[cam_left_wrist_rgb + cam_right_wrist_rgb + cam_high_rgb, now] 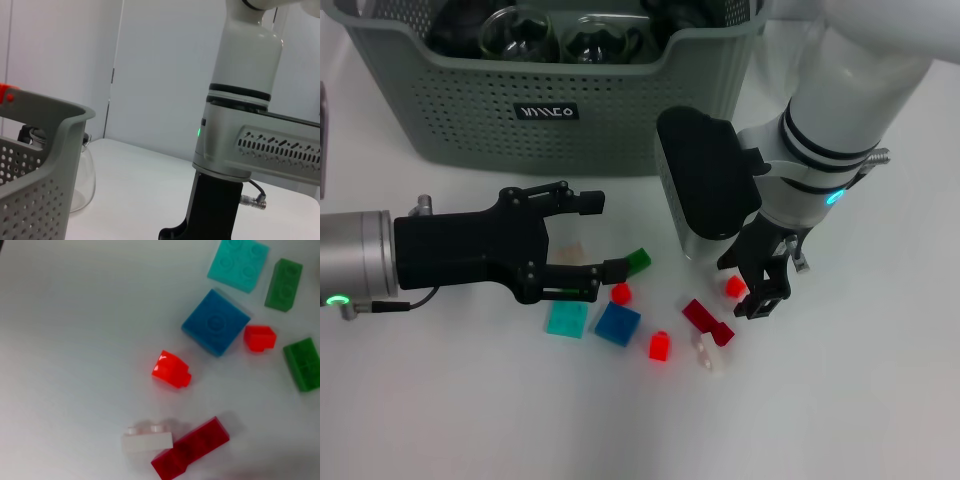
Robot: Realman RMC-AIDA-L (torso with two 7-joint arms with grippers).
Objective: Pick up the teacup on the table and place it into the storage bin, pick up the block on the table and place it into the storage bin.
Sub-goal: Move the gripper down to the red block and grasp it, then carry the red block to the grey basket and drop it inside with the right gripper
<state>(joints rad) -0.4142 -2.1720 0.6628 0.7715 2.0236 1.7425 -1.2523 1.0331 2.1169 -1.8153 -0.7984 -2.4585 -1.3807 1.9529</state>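
Note:
The grey-green storage bin [470,130] stands at the back, and two glass teacups [520,38] lie inside it. Loose blocks are scattered on the white table in front of it. My right gripper [748,284] is down at the table, open, with a small red block [735,287] between its fingers. My left gripper [604,236] hovers open, left of the blocks. A cream block [570,252] lies under it and a green block [638,261] sits at its nearer fingertip. In the left wrist view, a glass vessel [82,177] shows past the bin's wall [30,200]; I cannot tell whether it is inside.
Other blocks lie between the grippers: teal [566,320], blue [617,323], two small red ones [660,346], dark red [705,318] and white [708,352]. The right wrist view shows the teal block [238,264], blue block [215,322] and dark red block [192,447]. The right arm [240,145] fills the right part of the left wrist view.

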